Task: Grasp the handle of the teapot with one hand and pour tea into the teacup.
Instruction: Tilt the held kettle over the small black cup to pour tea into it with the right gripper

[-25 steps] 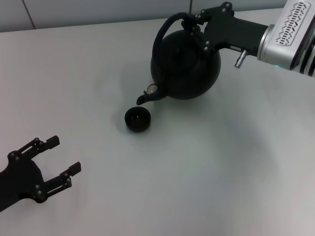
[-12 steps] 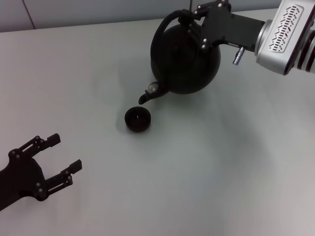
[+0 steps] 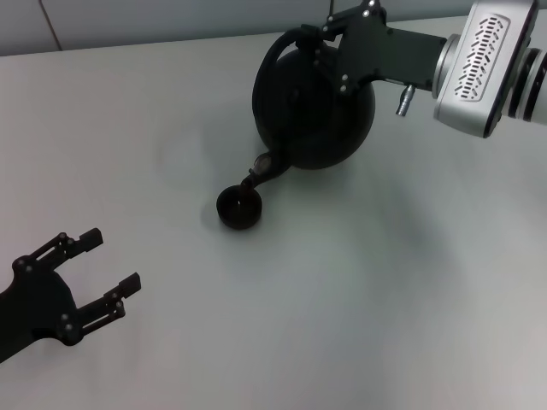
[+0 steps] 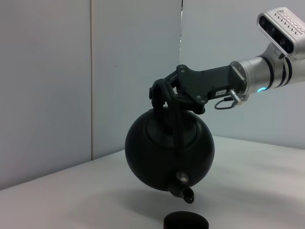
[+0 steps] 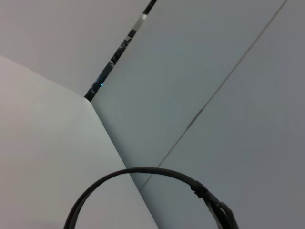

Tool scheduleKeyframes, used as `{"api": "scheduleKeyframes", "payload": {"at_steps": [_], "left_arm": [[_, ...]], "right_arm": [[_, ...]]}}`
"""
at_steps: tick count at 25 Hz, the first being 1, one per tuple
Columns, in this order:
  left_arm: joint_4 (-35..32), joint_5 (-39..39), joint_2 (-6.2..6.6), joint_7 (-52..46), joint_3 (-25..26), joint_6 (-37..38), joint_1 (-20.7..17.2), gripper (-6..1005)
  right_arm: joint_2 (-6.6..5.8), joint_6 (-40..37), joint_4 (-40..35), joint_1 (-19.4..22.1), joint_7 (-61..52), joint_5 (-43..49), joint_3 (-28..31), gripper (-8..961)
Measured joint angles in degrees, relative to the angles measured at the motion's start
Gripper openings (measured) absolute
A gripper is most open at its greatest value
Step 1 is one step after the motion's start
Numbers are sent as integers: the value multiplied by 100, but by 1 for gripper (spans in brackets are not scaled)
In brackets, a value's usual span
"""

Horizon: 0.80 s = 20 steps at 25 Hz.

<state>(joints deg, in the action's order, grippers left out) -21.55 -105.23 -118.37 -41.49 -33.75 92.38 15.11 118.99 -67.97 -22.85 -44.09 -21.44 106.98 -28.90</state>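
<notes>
The round black teapot (image 3: 312, 107) hangs in the air, tipped forward, held by my right gripper (image 3: 323, 38), which is shut on its arched black handle (image 3: 275, 53). Its spout (image 3: 258, 173) points down, right over the small black teacup (image 3: 238, 207) on the table. In the left wrist view the teapot (image 4: 167, 145) hangs above the teacup (image 4: 186, 222), with the spout (image 4: 187, 193) just above the cup's rim and the right gripper (image 4: 164, 95) on the handle. The handle (image 5: 143, 179) shows as an arc in the right wrist view. My left gripper (image 3: 92, 273) is open, low at the near left.
The grey table (image 3: 385, 282) spreads around the cup. A light wall (image 4: 57, 71) stands behind the table's far edge.
My right gripper has tipped the teapot further forward and shifted it left, bringing the spout down over the teacup. The left arm has barely moved.
</notes>
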Motion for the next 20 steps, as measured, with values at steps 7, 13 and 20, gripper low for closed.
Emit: {"api": "scheduleKeyframes", "payload": {"at_steps": [7, 13, 20], "left_arm": [[2, 16, -5, 0, 0, 0, 0, 798], [2, 59, -8, 0, 0, -1, 7, 798], [2, 82, -9, 0, 0, 11, 9, 798]], "right_arm": [[8, 4, 0, -27, 148, 0, -99, 167], [25, 4, 0, -49, 312, 0, -103, 173], [26, 4, 4, -95, 333, 0, -106, 180]]}}
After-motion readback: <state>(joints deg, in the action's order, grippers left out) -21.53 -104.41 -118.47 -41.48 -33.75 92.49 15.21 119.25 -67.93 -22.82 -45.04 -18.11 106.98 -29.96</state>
